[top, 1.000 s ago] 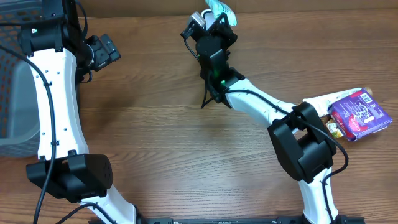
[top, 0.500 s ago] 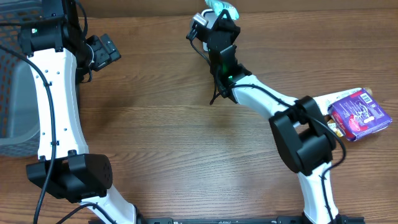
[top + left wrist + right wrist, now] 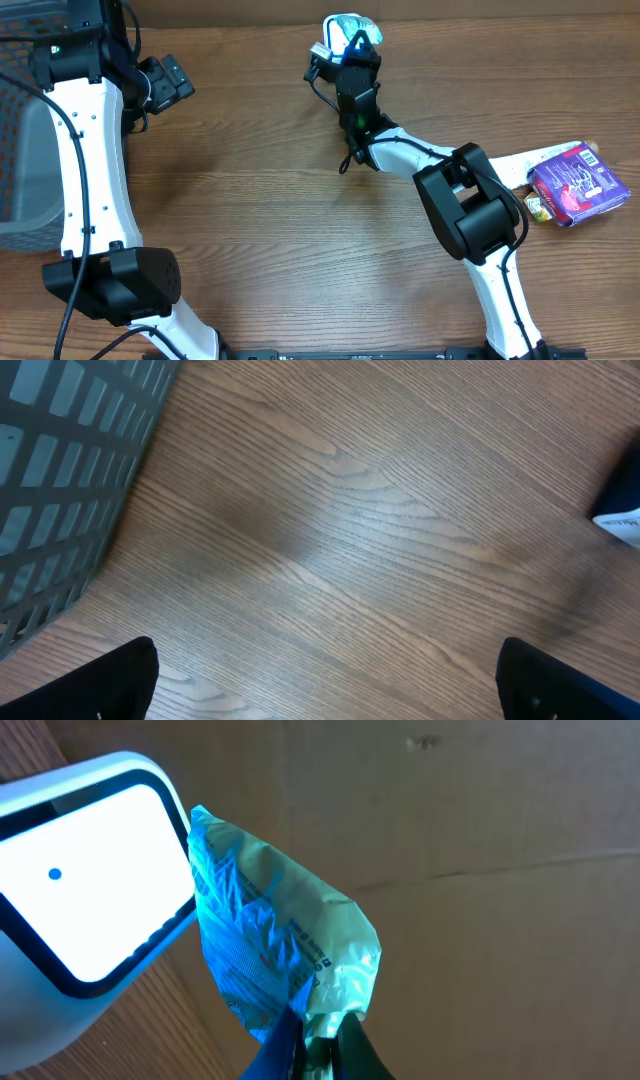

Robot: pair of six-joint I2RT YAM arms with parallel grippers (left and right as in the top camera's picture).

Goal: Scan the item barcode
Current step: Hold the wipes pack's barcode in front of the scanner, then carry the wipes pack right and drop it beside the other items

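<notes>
A grey plastic mesh basket (image 3: 18, 150) sits at the far left of the wooden bench (image 3: 250, 200). Just beside it the left gripper (image 3: 325, 685) hangs over bare wood with its fingers spread wide apart and nothing between them; it has not moved over the last second.

Near the bench's far edge, the right gripper (image 3: 320, 1042) is pinched together on the bottom corner of a crinkled, pale green plastic pouch (image 3: 285, 935), lifted clear of the bench. In the wrist view, the pouch is just beside the white scanner with a dark-rimmed lit window (image 3: 85, 900).

The pouch looks light, thin and limp. It will probably flop and crease, so a hold on an edge seam, away from the print, would suit it best.

A second ago the pouch looked dull green overhead. Now the scanner's window beside it glows bright blue-white (image 3: 352, 26), and the right arm's elbow has swung leftward.

Far right, a purple foil packet (image 3: 578, 183) lies untouched.
</notes>
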